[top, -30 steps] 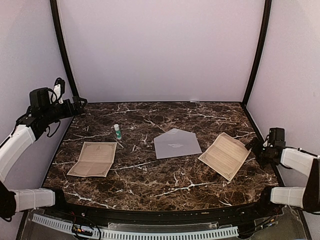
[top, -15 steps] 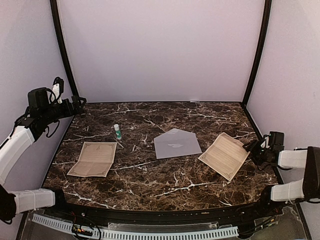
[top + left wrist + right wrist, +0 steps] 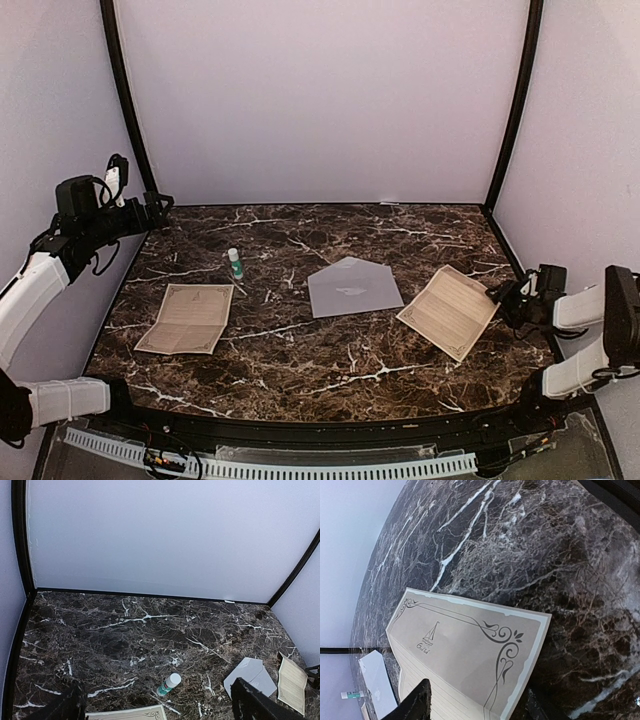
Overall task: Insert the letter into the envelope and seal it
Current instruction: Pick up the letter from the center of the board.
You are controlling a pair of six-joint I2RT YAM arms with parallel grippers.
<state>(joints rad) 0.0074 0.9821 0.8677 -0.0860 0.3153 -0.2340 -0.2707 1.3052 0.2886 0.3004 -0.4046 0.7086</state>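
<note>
The pale grey-lavender envelope [image 3: 353,287] lies flat mid-table with its triangular flap open toward the back; it also shows in the left wrist view [image 3: 250,675] and the right wrist view [image 3: 374,679]. A tan ornate-bordered letter [image 3: 449,310] lies to its right, creased across the middle. My right gripper [image 3: 504,296] is low at that letter's right edge. In the right wrist view it [image 3: 477,710] is open, with one finger over the letter [image 3: 465,645] and the other past its edge. My left gripper [image 3: 160,205] is open and empty, raised at the far left.
A second tan letter [image 3: 187,318] lies at the left front. A small glue stick [image 3: 235,264] with a white cap lies behind it, also in the left wrist view [image 3: 168,684]. White walls and black corner posts enclose the dark marble table [image 3: 330,370].
My right gripper has come down and left toward the right letter's edge, and its arm has folded back. The left arm and the papers have not moved.
</note>
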